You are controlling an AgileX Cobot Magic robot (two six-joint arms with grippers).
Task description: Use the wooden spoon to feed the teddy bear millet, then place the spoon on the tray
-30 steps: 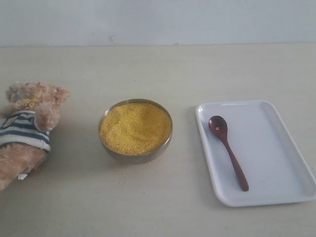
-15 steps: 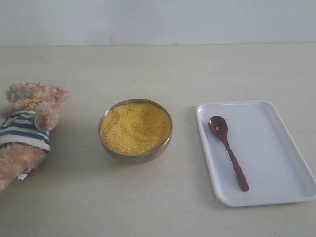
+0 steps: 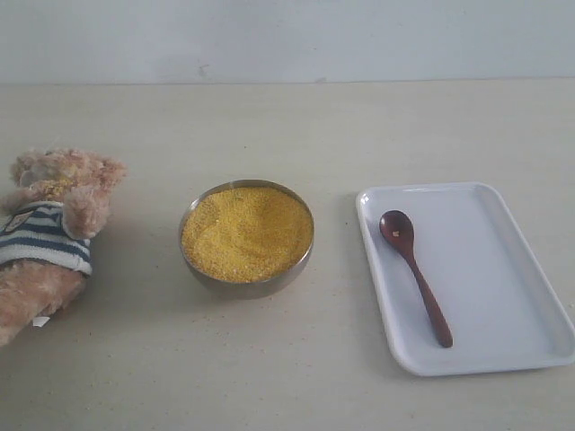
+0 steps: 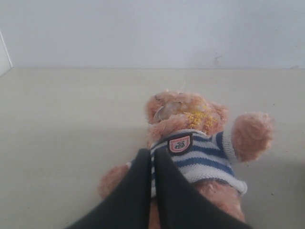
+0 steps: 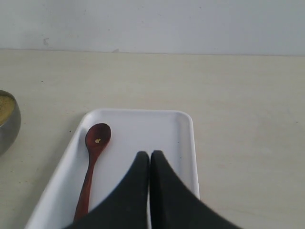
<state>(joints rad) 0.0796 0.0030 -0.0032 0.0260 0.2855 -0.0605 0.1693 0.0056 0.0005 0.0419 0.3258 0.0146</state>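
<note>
In the exterior view the small dark reddish-brown wooden spoon [image 3: 415, 274] lies on the flat white rectangular tray [image 3: 503, 269], right of the round metal bowl [image 3: 247, 286] of bright-yellow millet [image 3: 247, 232]; the fluffy light-brown teddy bear [image 3: 45, 238] lies far left. Only the wrist views show the left gripper [image 4: 152, 153], pressed together by the grain-dusted bear's striped shirt, and the right gripper [image 5: 150, 155], pressed together above the tray
</note>
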